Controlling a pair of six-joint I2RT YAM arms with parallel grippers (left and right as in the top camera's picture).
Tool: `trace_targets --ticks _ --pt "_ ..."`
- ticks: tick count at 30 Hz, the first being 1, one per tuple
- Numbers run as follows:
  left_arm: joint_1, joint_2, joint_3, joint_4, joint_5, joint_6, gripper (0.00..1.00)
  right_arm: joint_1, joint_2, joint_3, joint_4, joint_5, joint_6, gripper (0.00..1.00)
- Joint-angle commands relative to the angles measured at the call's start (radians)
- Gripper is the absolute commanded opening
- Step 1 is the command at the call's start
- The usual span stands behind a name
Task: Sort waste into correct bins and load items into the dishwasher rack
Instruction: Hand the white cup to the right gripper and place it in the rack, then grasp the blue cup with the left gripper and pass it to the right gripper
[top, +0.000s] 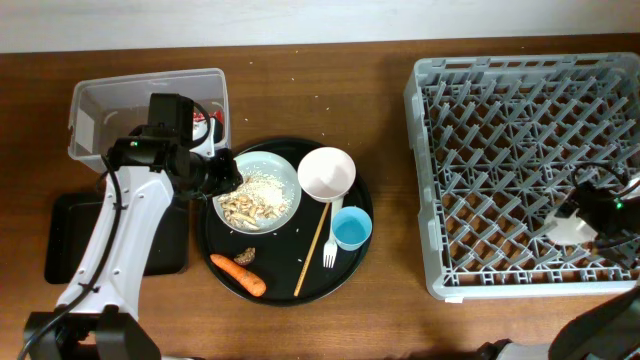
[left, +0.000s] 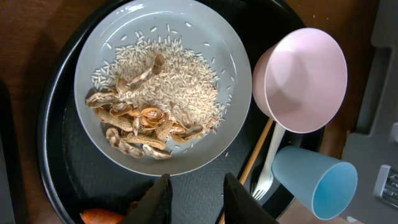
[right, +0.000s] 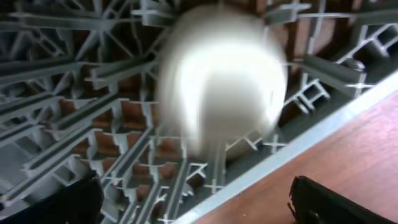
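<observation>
Brown wood-grain table (top: 330, 90). Grey dishwasher rack (top: 520, 68), an open lattice of pegs with the brown showing through; in it a white cup (right: 217, 81), blurred to a pale smear. Round black platter (top: 278, 262) carrying a pale grey-white bowl (left: 102, 46) of off-white rice (left: 180, 81) and tan-brown food scraps (left: 140, 127), a pink cup (left: 305, 78), a light blue cup (left: 317, 180), a white fork (left: 270, 165), a tan chopstick (left: 258, 152), an orange carrot (top: 238, 273) and a dark brown lump (top: 245, 256). Clear tub (top: 150, 78) holding a red wrapper (top: 205, 128). Black tray (top: 70, 235).

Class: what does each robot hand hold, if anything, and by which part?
Left hand: nothing, open above the bowl of rice. Right hand: nothing, open; the blurred white cup sits in the rack, clear of it.
</observation>
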Motion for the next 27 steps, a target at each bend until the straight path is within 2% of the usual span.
trace_targets --ticks 1,4,7,9,13,17,18,19,20,21,24,27 --pt "-0.002 -0.019 -0.002 -0.008 -0.004 0.019 0.33 -0.003 -0.028 0.016 -0.007 -0.104 0.012 0.99" --pt "-0.045 -0.019 -0.002 -0.008 -0.002 0.019 0.34 0.028 -0.139 0.017 -0.011 -0.177 0.000 0.99" --pt "-0.145 -0.018 -0.002 -0.008 -0.003 0.019 0.42 0.178 -0.308 0.017 -0.034 -0.217 -0.030 0.99" --pt "-0.226 -0.006 -0.002 0.001 -0.003 0.019 0.44 0.285 -0.361 0.017 -0.037 -0.240 -0.030 0.99" --pt "-0.416 0.085 -0.002 0.068 -0.002 -0.001 0.44 0.460 -0.351 0.017 -0.050 -0.217 -0.030 0.99" --pt "-0.522 0.199 -0.002 0.133 -0.003 -0.005 0.45 0.484 -0.325 0.017 -0.055 -0.216 -0.030 0.99" --pt "-0.544 0.240 -0.002 0.145 -0.003 -0.007 0.40 0.484 -0.325 0.017 -0.058 -0.211 -0.030 0.99" --pt "-0.550 0.264 -0.002 0.152 -0.003 -0.008 0.29 0.484 -0.325 0.017 -0.059 -0.203 -0.030 0.99" --pt "-0.549 0.274 -0.002 0.158 -0.003 -0.008 0.10 0.484 -0.325 0.017 -0.060 -0.190 -0.030 0.99" --pt "-0.545 0.273 -0.002 0.163 -0.003 -0.008 0.00 0.484 -0.325 0.017 -0.062 -0.186 -0.030 0.99" --pt "-0.522 0.269 0.008 0.162 -0.002 -0.008 0.00 0.484 -0.325 0.017 -0.066 -0.183 -0.030 0.99" --pt "-0.475 0.214 0.078 0.066 -0.003 0.017 0.00 0.484 -0.325 0.017 -0.067 -0.164 -0.031 0.99"
